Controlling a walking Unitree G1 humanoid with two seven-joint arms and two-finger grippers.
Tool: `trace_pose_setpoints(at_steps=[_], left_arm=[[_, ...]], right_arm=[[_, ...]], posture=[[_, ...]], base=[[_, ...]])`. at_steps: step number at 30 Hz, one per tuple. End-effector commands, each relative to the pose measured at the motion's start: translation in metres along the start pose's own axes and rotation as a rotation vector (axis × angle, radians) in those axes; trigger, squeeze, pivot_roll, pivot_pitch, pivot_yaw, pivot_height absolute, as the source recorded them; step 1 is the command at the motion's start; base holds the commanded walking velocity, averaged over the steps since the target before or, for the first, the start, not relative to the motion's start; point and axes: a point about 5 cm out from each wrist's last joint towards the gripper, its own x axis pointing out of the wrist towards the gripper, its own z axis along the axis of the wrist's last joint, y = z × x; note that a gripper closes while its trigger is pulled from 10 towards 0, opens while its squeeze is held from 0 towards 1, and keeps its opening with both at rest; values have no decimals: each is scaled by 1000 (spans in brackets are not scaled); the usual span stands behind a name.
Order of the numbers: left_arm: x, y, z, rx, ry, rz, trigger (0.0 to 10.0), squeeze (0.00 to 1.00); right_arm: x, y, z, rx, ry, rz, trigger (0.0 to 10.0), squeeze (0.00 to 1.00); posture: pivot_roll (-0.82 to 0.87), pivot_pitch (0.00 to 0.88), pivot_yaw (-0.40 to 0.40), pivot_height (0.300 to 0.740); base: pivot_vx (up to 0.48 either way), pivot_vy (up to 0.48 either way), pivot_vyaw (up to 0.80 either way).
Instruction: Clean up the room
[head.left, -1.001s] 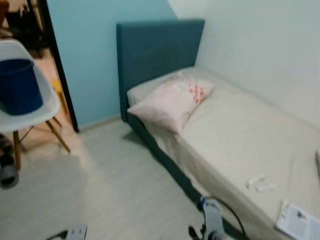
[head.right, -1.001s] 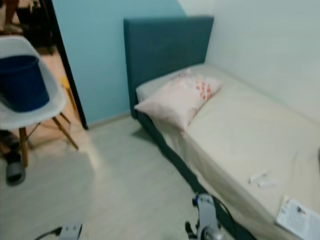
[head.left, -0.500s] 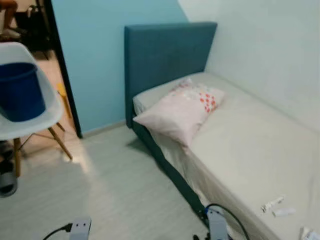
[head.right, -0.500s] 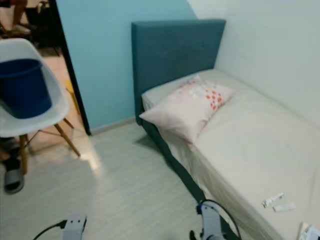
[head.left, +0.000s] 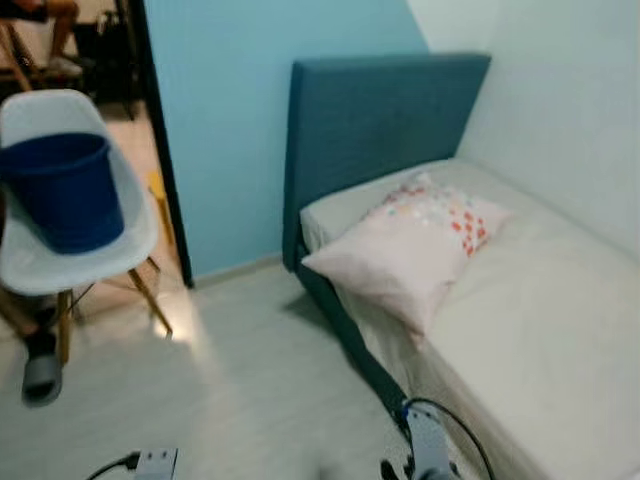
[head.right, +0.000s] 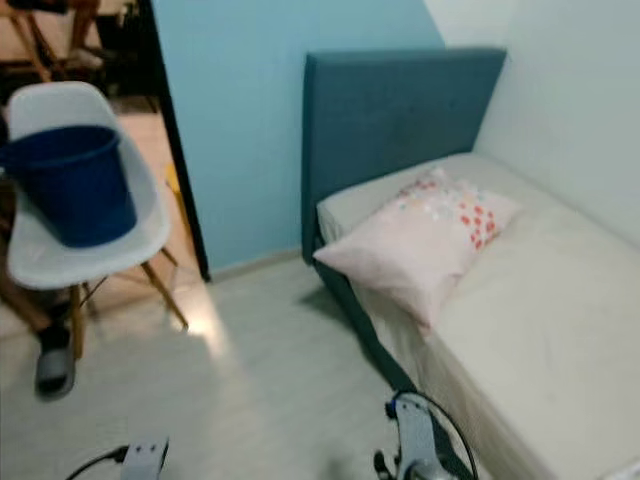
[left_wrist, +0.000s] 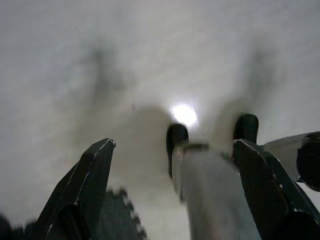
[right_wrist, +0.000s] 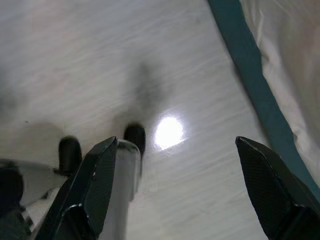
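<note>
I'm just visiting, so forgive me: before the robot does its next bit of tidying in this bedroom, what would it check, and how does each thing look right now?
1. Left gripper free: ok, jaws apart, holding nothing.
2. Right gripper free: ok, jaws apart, holding nothing.
3. Floor ahead passable: ok, bare up to the doorway.
4. Blue bucket steady: ok, upright on the white chair.
5. Pillow in place: ok, at the head of the bed.
6. People close by: not ok, a foot in a grey slipper beside the chair.

bucket (head.left: 62, 190) on chair (head.left: 120, 255) at left, pillow (head.left: 410, 255) on bed (head.left: 560, 350) at right
</note>
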Motion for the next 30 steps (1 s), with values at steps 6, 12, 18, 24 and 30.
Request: trace_pose_setpoints(at_steps=[6, 12, 18, 24, 30], left_arm=[[4, -4, 32, -31, -126, -33, 10000, 0], [3, -7, 93, -20, -338, -63, 10000, 0], [-6, -13, 148, -20, -537, -99, 10000, 0], [-14, -24, 176, 0, -649, -146, 10000, 0], [-18, -30, 188, 6, -701, -167, 10000, 0]], right_arm=[[-1, -1, 77, 150, -277, 35, 10000, 0], [-8, 11, 126, 143, -434, 104, 10000, 0], [-16, 14, 155, 145, -536, 128, 10000, 0], [-19, 10, 165, 156, -575, 123, 10000, 0], [-22, 11, 171, 151, -614, 136, 10000, 0]], posture=[[-40, 0, -72, 740], [-41, 0, -77, 740], [-46, 0, -74, 740], [-53, 0, -70, 740], [-55, 0, -69, 740]], base=[[325, 0, 0], [326, 0, 0], [325, 0, -79], [327, 0, -746], [326, 0, -533]])
